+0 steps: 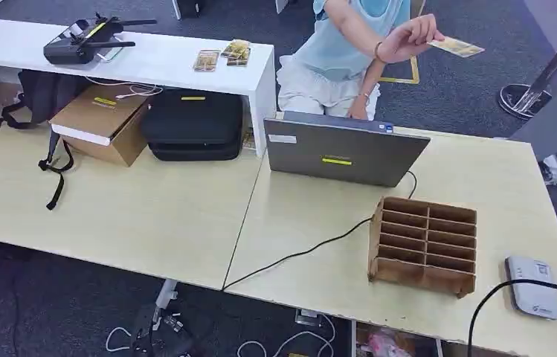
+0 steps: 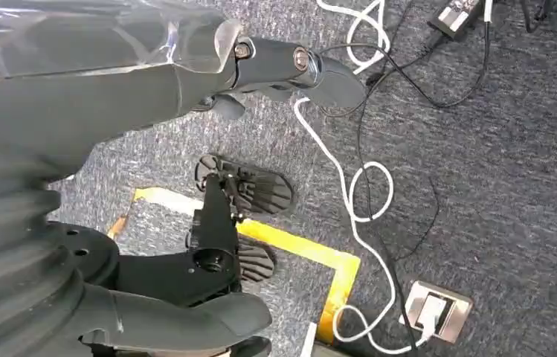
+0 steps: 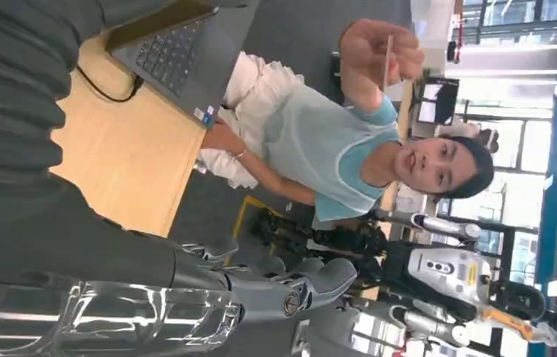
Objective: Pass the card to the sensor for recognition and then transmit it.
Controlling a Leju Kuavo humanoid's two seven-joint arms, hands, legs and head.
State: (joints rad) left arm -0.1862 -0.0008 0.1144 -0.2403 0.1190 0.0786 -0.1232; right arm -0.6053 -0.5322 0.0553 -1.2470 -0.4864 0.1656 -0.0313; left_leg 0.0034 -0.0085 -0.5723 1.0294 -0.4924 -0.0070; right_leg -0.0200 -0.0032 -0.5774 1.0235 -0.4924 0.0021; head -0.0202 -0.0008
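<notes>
A person across the table holds up a yellowish card [image 1: 456, 47] between their fingers, high at the far right above the floor. In the right wrist view the same card [image 3: 387, 59] is seen edge-on, well away from my right hand [image 3: 260, 286], which holds nothing and has its fingers stretched out. The white card sensor [image 1: 532, 286] lies flat near the table's front right corner with a black cable passing across it in the head view. My left hand [image 2: 97, 149] hangs over the carpet, fingers [image 2: 297, 65] and thumb apart, holding nothing.
A grey laptop [image 1: 342, 152] stands open toward the person, and a wooden compartment rack [image 1: 424, 245] sits in front of it. On the left are a white shelf [image 1: 156, 63] with more cards [image 1: 207, 59], a black case [image 1: 193, 123] and a cardboard box [image 1: 100, 119].
</notes>
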